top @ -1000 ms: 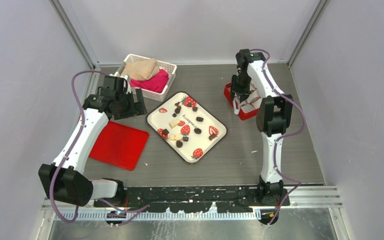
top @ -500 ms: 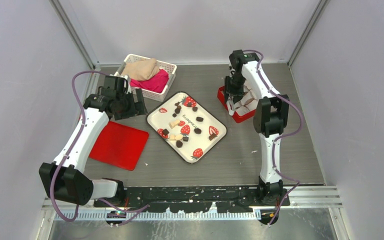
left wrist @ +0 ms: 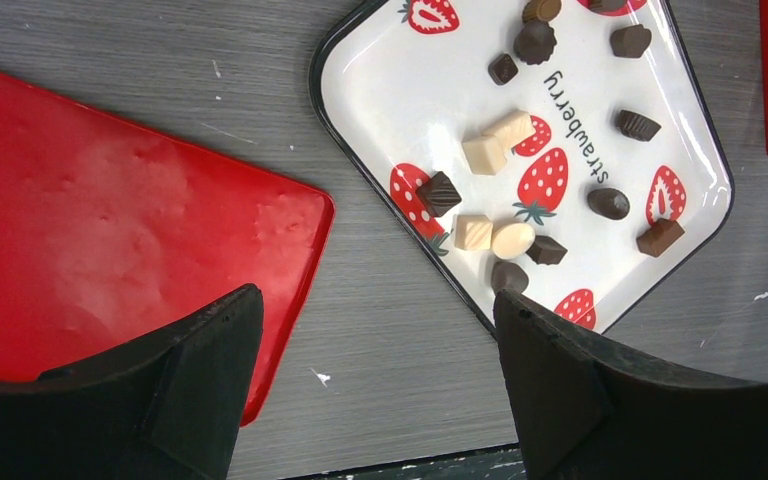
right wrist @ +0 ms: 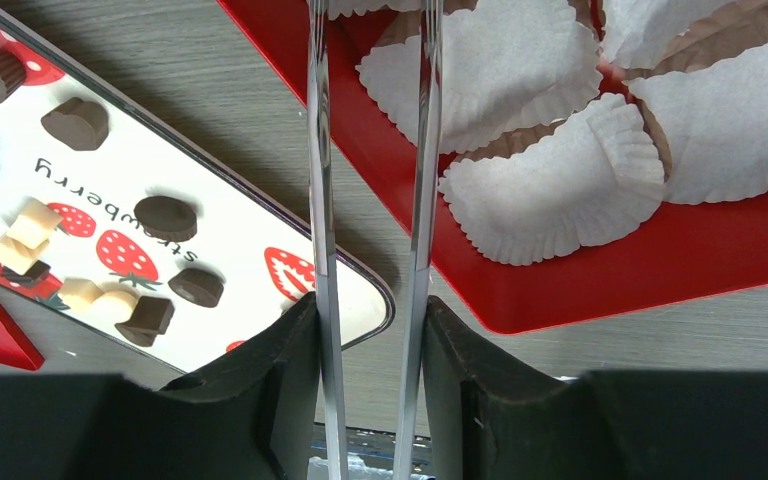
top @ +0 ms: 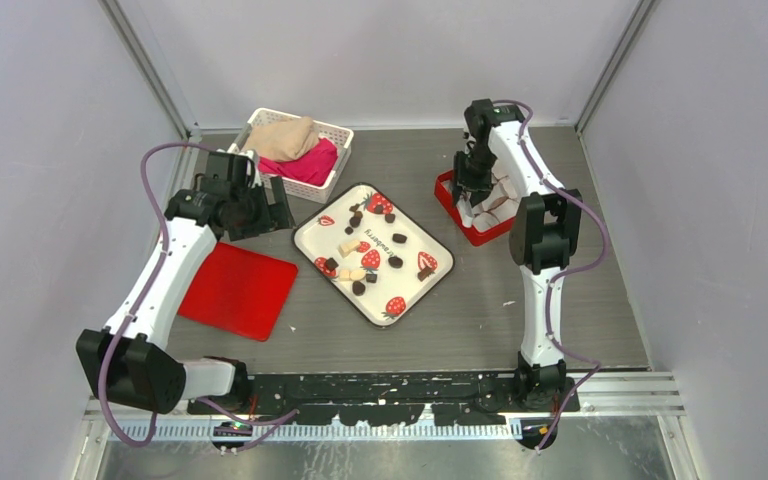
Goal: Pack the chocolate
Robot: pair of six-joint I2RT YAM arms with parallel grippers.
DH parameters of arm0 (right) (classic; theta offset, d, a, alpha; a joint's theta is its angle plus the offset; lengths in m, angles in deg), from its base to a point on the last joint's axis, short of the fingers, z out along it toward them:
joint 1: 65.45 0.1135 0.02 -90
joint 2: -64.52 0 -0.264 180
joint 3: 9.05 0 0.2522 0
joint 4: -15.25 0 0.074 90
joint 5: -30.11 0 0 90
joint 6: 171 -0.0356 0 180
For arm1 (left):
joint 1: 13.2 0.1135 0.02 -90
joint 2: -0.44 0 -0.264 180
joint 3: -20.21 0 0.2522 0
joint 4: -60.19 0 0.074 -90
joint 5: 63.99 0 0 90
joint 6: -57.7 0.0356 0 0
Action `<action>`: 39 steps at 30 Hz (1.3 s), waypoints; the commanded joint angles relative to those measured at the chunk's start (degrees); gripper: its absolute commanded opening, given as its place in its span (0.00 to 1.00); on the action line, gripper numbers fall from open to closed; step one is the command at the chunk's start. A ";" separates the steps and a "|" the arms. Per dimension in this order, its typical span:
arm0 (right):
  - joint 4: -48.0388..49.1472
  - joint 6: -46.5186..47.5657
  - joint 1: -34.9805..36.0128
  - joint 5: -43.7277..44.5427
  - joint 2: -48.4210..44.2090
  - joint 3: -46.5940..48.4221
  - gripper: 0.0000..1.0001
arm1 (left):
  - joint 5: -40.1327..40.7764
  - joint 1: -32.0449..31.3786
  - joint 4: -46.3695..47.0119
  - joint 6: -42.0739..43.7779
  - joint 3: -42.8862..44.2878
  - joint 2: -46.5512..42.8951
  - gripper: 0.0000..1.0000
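The right gripper (right wrist: 370,330) is clamped on a pair of metal tongs (right wrist: 425,150), its fingers pressing the two blades partway together. The blades reach up over the near wall of the red box (right wrist: 660,260) towards the white paper cups (right wrist: 550,200). Their tips run out of the wrist view, so whether they carry a piece cannot be told. The left gripper (left wrist: 375,300) hangs wide open and holds nothing, above the gap between the red lid (left wrist: 110,230) and the tray.

The chocolate (right wrist: 165,215) lies scattered on the strawberry-printed tray (right wrist: 385,300), just left of the box, mixed with a few pale pieces (left wrist: 485,155).

The likely trouble lies at the cups. They are light, crumpled and overlapping, so a blade that brushes one could drag it out of place or fold it shut. A small lump pinched off-centre could also squirt from the smooth blades and roll onto the table (top: 520,300). The box wall stands between tray and cups and must be cleared on each trip.

Farther off, a white basket (top: 345,135) of cloths (top: 295,145) sits at the back, out of the way
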 commanded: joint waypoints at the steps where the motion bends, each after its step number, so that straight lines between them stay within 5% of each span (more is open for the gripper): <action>1: 0.02 0.11 0.05 -1.48 -3.41 1.69 0.38 | -0.41 -0.15 2.21 -0.49 0.01 -2.67 0.86; 16: -0.23 0.28 0.00 -1.16 -4.23 1.75 0.52 | -0.56 -0.14 2.11 -0.66 -0.31 -2.94 0.85; 27: 1.55 -2.66 1.05 1.47 -15.92 -2.41 0.20 | -1.04 -0.16 1.73 -0.65 -0.22 -3.64 0.85; 32: 1.17 -3.11 6.53 3.71 -24.47 -8.46 0.20 | -1.63 -0.21 2.51 -0.89 -0.83 -3.75 0.85; 39: 0.42 -8.39 20.40 5.89 -33.87 -24.93 0.33 | -0.93 -0.20 1.77 0.15 0.11 -3.12 0.85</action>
